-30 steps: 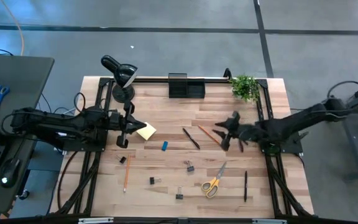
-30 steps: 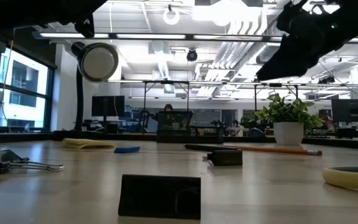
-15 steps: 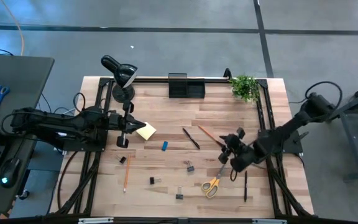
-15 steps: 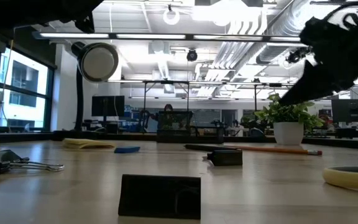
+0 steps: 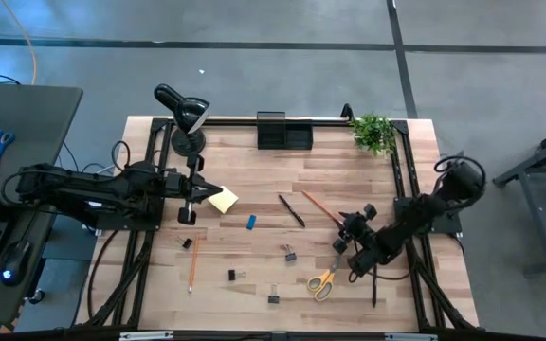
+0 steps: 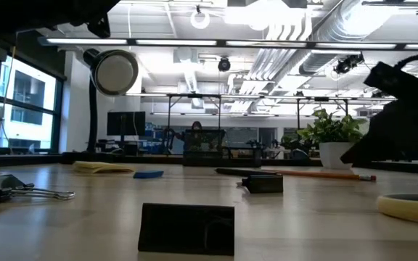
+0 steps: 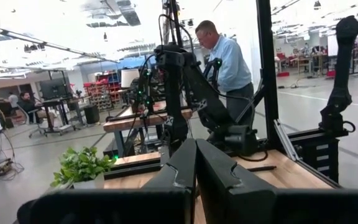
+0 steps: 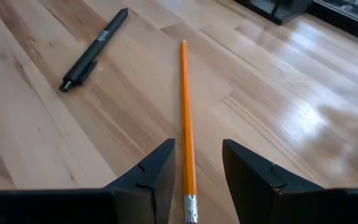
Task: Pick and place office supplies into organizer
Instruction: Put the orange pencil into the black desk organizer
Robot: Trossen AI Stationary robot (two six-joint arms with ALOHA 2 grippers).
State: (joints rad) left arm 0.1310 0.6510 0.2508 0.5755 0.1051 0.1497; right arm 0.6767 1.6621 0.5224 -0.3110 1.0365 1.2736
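An orange pencil (image 8: 186, 106) lies flat on the wooden table, its eraser end nearest my right gripper (image 8: 197, 146). That gripper is open, tipped down low over the table, with one finger on either side of the pencil's eraser end and no touch that I can see. In the high view it is at right of centre (image 5: 346, 227), at the near end of the pencil (image 5: 318, 204). The black organizer (image 5: 283, 131) stands at the far edge. My left gripper (image 5: 187, 215) hovers shut beside the yellow sticky-note pad (image 5: 223, 200).
A black pen (image 5: 291, 210), a blue eraser (image 5: 250, 222), yellow-handled scissors (image 5: 325, 280), a second pen (image 5: 374, 282), another pencil (image 5: 192, 265) and several binder clips (image 5: 289, 253) lie scattered. A plant (image 5: 374, 133) and a desk lamp (image 5: 183, 118) stand at the far edge.
My right gripper has swung toward the table's near edge and come down from well above the table to just over it. It has rolled and tipped downward, ending with its fingers astride the orange pencil's eraser end. The pencil has not moved.
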